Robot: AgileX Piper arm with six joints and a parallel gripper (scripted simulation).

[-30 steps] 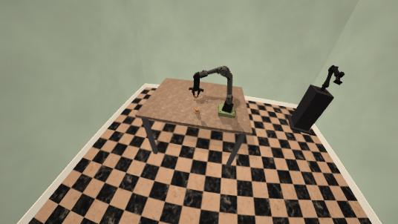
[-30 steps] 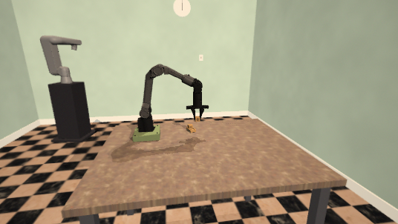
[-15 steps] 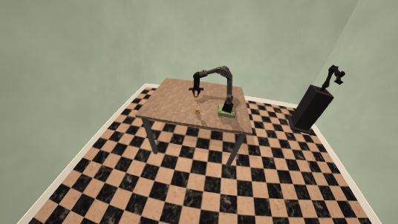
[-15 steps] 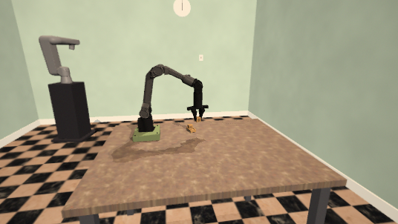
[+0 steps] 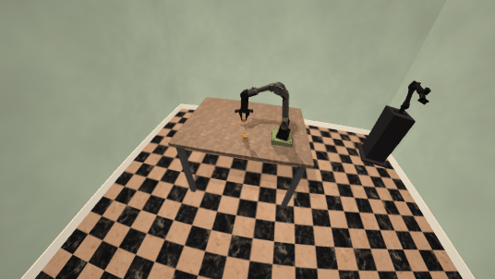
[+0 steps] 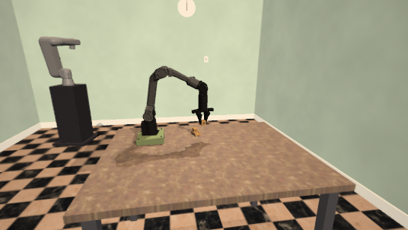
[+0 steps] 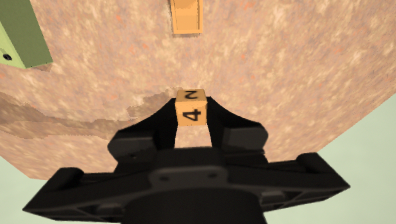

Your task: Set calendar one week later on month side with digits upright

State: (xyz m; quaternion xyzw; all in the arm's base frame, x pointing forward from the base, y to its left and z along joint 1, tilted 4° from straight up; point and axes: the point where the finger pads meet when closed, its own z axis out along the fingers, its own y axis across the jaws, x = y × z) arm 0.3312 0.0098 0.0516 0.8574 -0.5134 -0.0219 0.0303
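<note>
My gripper is shut on an orange number cube and holds it above the table. The cube's face towards the wrist camera shows a 4; a 2 shows on the face beyond it. The orange calendar tray lies on the table apart from the gripper; in the wrist view only its lower part shows at the top edge. I cannot read its digits or month name from here.
The arm's green base stands on the table near the tray. A second robot on a black pedestal stands on the floor beside the table.
</note>
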